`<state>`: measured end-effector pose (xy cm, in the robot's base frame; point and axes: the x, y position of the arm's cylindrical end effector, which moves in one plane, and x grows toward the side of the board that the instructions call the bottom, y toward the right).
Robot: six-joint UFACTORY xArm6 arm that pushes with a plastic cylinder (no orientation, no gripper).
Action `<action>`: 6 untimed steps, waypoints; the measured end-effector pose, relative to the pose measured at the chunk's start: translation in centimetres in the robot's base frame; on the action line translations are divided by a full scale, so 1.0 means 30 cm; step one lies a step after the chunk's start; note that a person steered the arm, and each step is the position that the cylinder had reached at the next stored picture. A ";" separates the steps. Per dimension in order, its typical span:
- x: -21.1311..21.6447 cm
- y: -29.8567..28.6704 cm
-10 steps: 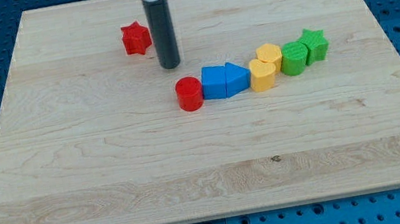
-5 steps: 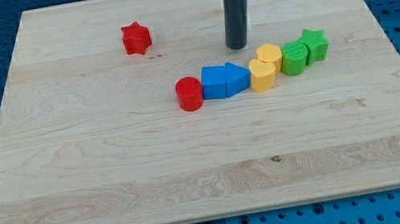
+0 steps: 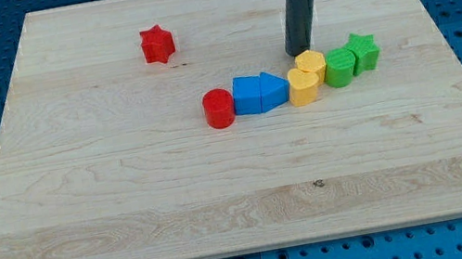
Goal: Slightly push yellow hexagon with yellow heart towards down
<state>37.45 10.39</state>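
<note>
Two yellow blocks sit touching at the view's centre right: the upper one (image 3: 311, 63) is the hexagon and the lower one the heart. My tip (image 3: 299, 50) stands just above the upper yellow block, almost touching its top-left edge. The dark rod rises from there to the view's top.
A row runs leftward from the yellow blocks: a blue triangle (image 3: 272, 90), a blue block (image 3: 247, 96), a red cylinder (image 3: 219, 109). To the right sit a green block (image 3: 340, 66) and a green star (image 3: 363, 51). A red star (image 3: 157, 44) lies at the upper left.
My tip has moved to the view's right, from beside the red star to just above the upper yellow block. No block has moved.
</note>
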 end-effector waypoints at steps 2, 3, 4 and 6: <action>0.016 0.020; 0.029 0.021; 0.049 0.021; 0.027 0.045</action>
<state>38.26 11.75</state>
